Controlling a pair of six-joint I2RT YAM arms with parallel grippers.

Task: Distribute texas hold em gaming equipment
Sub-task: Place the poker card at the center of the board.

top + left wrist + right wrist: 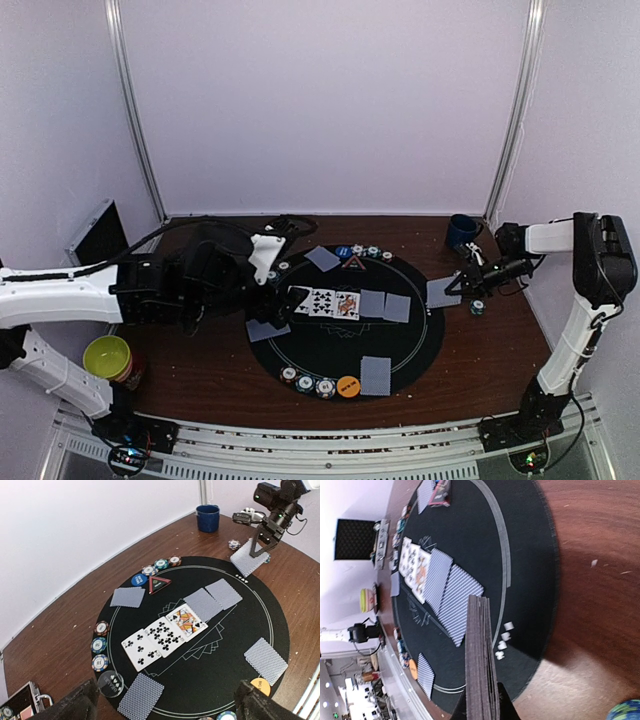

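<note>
On the black round mat (420,340) lie three face-up playing cards (162,635), two face-down cards (212,599) beside them, and single face-down cards (141,695) near the rim. Striped poker chips (99,645) line the mat's left edge, with more chips (161,563) by the blue button (139,580) and red triangle marker (158,583). An orange button (348,386) sits at the near rim. My left gripper (167,711) hangs open and empty above the near-left card. My right gripper (481,702) is shut on the deck of cards (481,650), held nearly flat over the mat's right rim.
A dark blue cup (462,231) stands at the back right, with a loose chip (478,307) on the wood near it. A yellow-green bowl (107,356) sits at the near left and an open case (97,232) at the far left. A clear dealer puck (110,682) lies by the left chips.
</note>
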